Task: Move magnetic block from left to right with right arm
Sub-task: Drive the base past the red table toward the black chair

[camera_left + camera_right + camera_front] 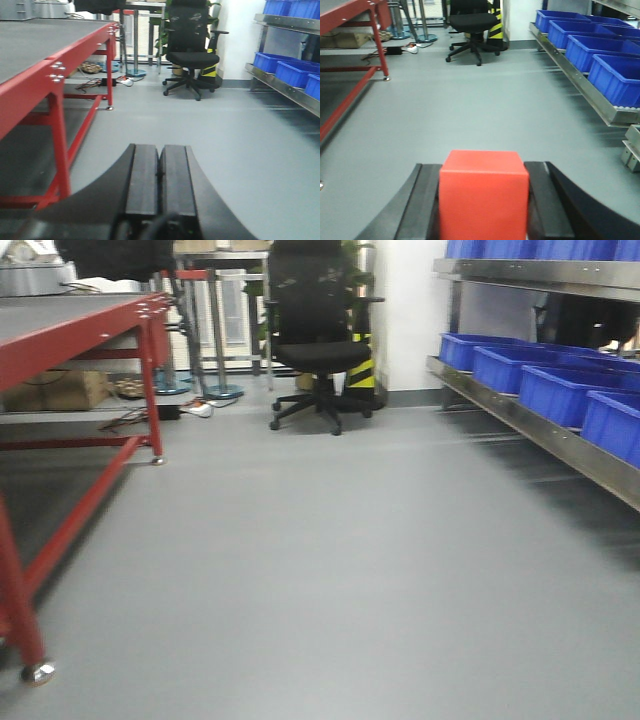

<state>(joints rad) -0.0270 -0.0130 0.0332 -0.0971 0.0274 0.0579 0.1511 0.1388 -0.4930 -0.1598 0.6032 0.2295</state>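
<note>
Red magnetic block [483, 192] clamped in the right gripper [484, 175].
It sat between the black jaws, touching both; the left gripper [160, 160] had its jaws pressed together.

Flat, cool indoor light fills all three views. The grey floor [330, 570] carries a faint sheen with pale streaks, and soft shadow pools under the red worktop [60, 320]. The front view is slightly smeared throughout, worst on the blue bins [560, 390] at the right edge, and the white wall [410, 310] is nearly blown out. In the wrist views the left pincer [160, 147] and right pincer [483, 167] sit too close to the lens and look soft-edged. The magnetic block [483, 200] glows an oversaturated orange-red with no surface detail.
</note>
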